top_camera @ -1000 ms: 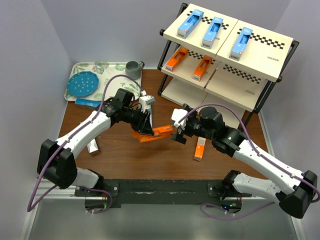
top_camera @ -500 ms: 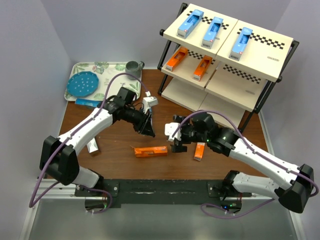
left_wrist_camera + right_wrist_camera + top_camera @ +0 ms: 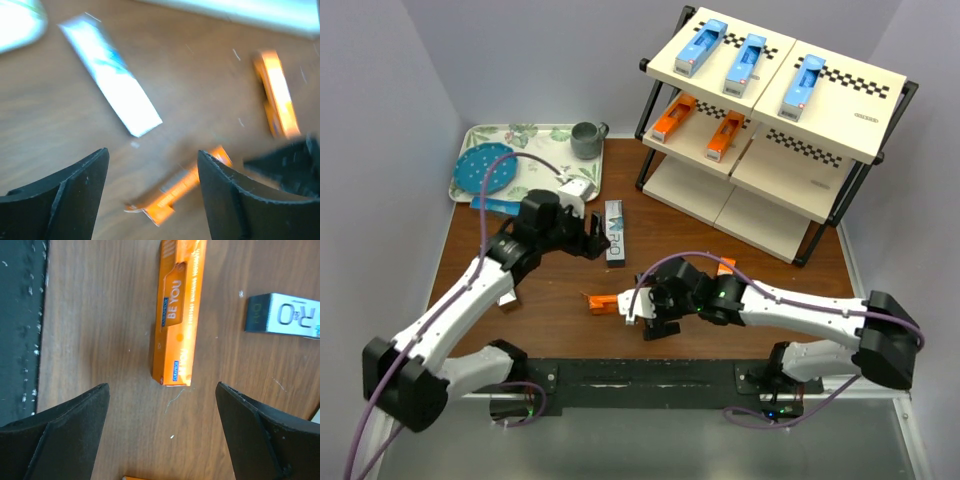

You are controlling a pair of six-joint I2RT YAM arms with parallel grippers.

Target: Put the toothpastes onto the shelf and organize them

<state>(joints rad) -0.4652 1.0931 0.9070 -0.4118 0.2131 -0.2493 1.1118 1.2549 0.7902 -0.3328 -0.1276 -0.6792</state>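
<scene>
An orange toothpaste box (image 3: 608,303) (image 3: 180,310) (image 3: 176,192) lies flat near the table's front. My right gripper (image 3: 640,314) (image 3: 162,390) hovers open just past its right end, holding nothing. My left gripper (image 3: 592,240) (image 3: 152,155) is open and empty, farther back on the left. Beside it lies a grey-and-teal toothpaste (image 3: 614,232) (image 3: 290,315) (image 3: 112,75). Another orange toothpaste (image 3: 724,266) (image 3: 277,95) shows partly behind my right arm. The shelf (image 3: 840,110) holds three light blue boxes (image 3: 744,64) on its top tier and two orange ones (image 3: 672,117) on the middle tier.
A leaf-patterned tray (image 3: 535,135) at the back left carries a blue plate (image 3: 485,170) and a grey mug (image 3: 586,139). A light blue box (image 3: 492,205) lies by the tray. A whitish box (image 3: 506,294) sits under my left forearm. Purple walls close in on both sides.
My left gripper opened and let go of the orange box, which now lies on the table, then drew back to the left. My right gripper swung down toward that box.
</scene>
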